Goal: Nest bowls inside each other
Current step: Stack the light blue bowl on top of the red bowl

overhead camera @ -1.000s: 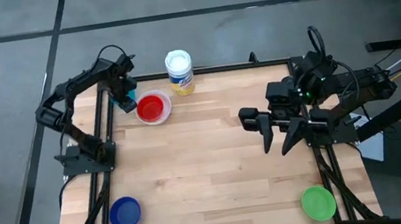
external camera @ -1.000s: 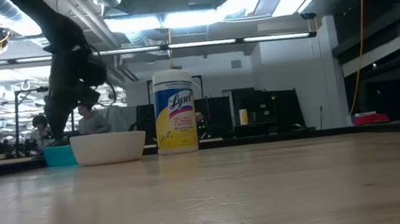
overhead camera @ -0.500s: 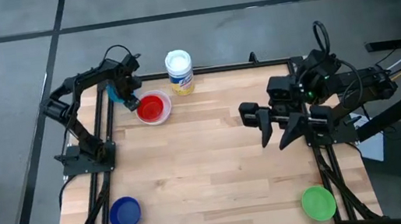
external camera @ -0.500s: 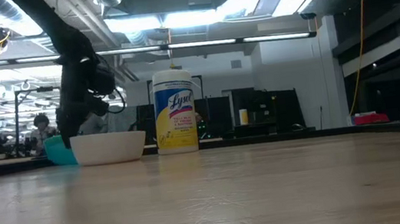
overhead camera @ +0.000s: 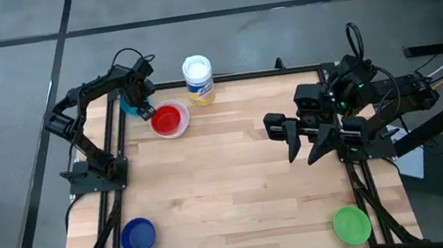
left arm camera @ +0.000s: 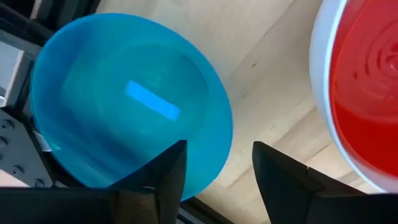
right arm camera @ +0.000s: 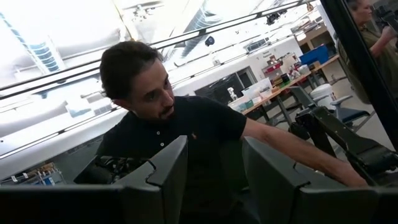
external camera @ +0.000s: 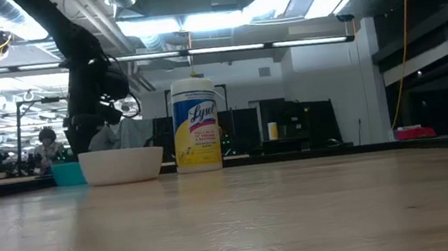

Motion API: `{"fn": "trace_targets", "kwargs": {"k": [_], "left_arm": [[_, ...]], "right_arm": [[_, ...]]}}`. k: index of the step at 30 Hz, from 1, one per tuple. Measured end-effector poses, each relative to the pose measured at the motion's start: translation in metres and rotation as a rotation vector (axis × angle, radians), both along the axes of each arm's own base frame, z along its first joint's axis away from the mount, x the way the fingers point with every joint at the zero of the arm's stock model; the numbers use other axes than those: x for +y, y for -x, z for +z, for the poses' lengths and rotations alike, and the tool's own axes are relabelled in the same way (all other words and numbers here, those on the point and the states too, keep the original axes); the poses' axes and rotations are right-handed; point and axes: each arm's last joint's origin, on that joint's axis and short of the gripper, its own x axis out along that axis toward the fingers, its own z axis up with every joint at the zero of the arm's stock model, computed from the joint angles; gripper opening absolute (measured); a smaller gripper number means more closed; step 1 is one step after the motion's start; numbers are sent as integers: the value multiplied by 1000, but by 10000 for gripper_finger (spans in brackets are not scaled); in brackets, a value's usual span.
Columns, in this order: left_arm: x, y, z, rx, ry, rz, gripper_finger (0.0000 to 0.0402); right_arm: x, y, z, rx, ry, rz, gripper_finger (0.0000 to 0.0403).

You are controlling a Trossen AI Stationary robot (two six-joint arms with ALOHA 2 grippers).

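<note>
A teal bowl (left arm camera: 124,99) sits at the table's far left corner, partly over the black frame rail. My left gripper (left arm camera: 217,152) points down over it, open, at the rim nearest the white bowl. The white bowl (overhead camera: 171,121) stands next to it with a red bowl (left arm camera: 367,81) nested inside. A dark blue bowl (overhead camera: 138,236) rests near the front left corner. A green bowl (overhead camera: 351,224) rests near the front right. My right gripper (overhead camera: 304,145) hangs open, high above the table's right side. My left gripper comes from above, pointing down, astride the teal bowl's rim (left arm camera: 225,134) on the side toward the white bowl. One finger (left arm camera: 165,177) is over the bowl's inside, the other (left arm camera: 286,177) over the bare table outside. I cannot tell whether either finger touches the bowl.
A tall white container (overhead camera: 198,79) with a blue-and-yellow label stands at the far edge, right of the white bowl. The wooden table's middle (overhead camera: 230,184) is bare. A person in a dark shirt (right arm camera: 186,130) shows beyond the table in the right wrist view.
My left gripper has moved a little toward the table's right, toward the white bowl, and sunk slightly over the teal bowl's rim, staying open. Half a second ago the teal bowl looked tipped in the low view; it now sits level.
</note>
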Motion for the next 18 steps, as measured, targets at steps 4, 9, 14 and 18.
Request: {"fn": "trace_targets", "kwargs": {"k": [4,9,14,18], "left_arm": [[1,0,0,-4,-3,2,174],[-1,0,-2,-21,22,8,173],[-3,0,-6,-19,68,11,170],[-1,-1,-13,3,85,11,163]], "right_arm": [[0,1,1,-8,2,-2,158],[-1,3,2,-19,3,-4,158],[-1,4,4,-38,-4,-11,158],[-1,4,4,-37,-8,-18,158]]}}
